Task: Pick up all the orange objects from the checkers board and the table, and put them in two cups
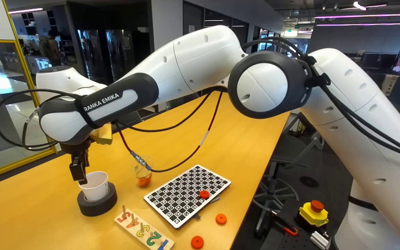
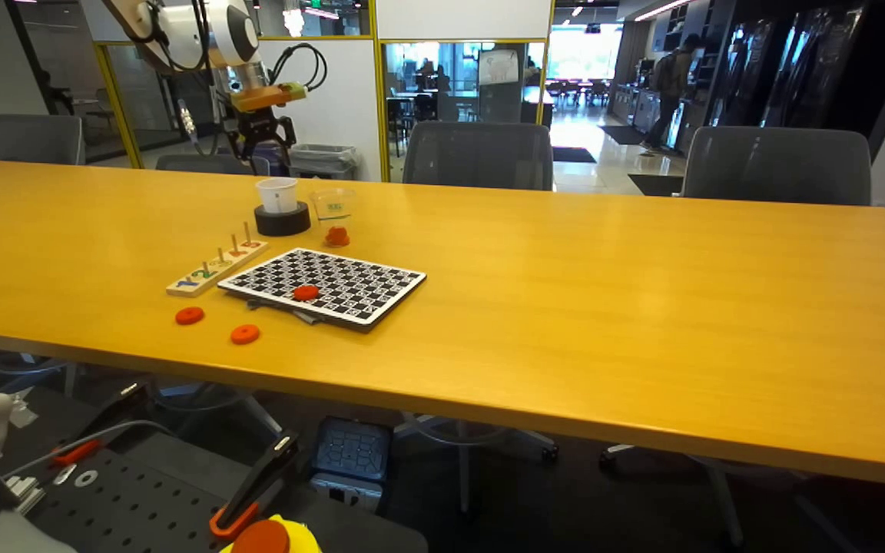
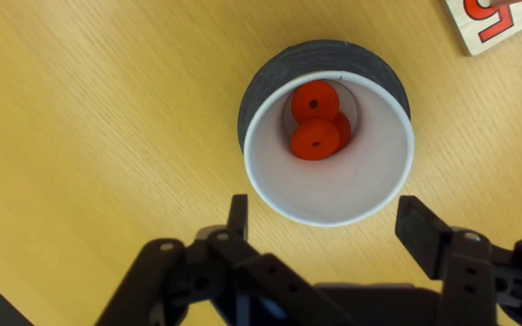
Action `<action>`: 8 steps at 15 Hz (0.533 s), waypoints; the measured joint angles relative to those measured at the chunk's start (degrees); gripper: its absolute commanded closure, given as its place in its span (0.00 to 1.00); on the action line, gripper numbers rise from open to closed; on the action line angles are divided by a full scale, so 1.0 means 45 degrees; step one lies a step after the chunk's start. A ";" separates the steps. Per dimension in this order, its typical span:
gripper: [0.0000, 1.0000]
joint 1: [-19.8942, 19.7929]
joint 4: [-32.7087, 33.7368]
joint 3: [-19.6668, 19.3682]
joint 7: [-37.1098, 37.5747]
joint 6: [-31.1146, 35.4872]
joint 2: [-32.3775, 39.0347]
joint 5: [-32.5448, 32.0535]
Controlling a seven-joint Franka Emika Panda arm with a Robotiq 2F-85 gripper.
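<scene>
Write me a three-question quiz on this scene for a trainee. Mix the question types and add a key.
1. Going by both exterior views, how many orange pieces lie directly on the table?

2. True or false, about the gripper in the wrist view: its jaws are closed together.

3. What shows inside the white cup in the wrist view?
A. Number pegs
B. Orange pieces
C. Nothing

Key
1. Two; another lies on the checkers board.
2. False; they stand well apart.
3. B.
</scene>
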 measured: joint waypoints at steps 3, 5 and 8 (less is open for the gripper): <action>0.00 -0.0001 0.0013 -0.0046 0.0076 -0.0116 -0.0133 0.0000; 0.00 -0.0009 -0.0114 -0.0156 0.0312 -0.0146 -0.0327 -0.0001; 0.00 -0.0123 -0.0951 -0.0506 0.0993 -0.0139 -0.0995 -0.0001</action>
